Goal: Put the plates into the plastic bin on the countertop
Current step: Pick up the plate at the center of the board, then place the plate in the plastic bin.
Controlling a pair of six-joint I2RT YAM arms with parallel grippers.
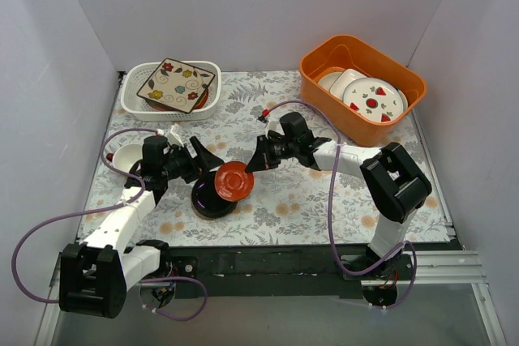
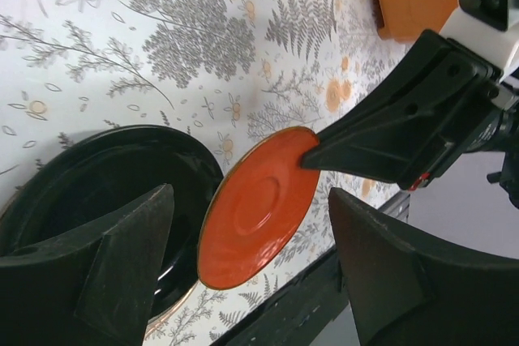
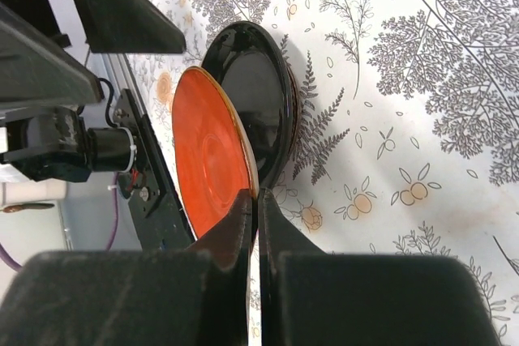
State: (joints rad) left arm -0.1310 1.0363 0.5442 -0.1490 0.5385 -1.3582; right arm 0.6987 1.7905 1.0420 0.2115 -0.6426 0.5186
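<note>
Since R gripper (image 3: 255,200) pinches narrow on the red dish (image 3: 207,155) rim, dish sits tilted at frame centre, beside the dark dish (image 3: 255,95). L gripper (image 2: 250,196) gapes wide, prob. for handover. Plastic bin (image 1: 130,103): upper right.

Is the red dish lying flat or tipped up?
Tipped up: the right tool pinches the red dish by its rim, beside the dark dish.
</note>
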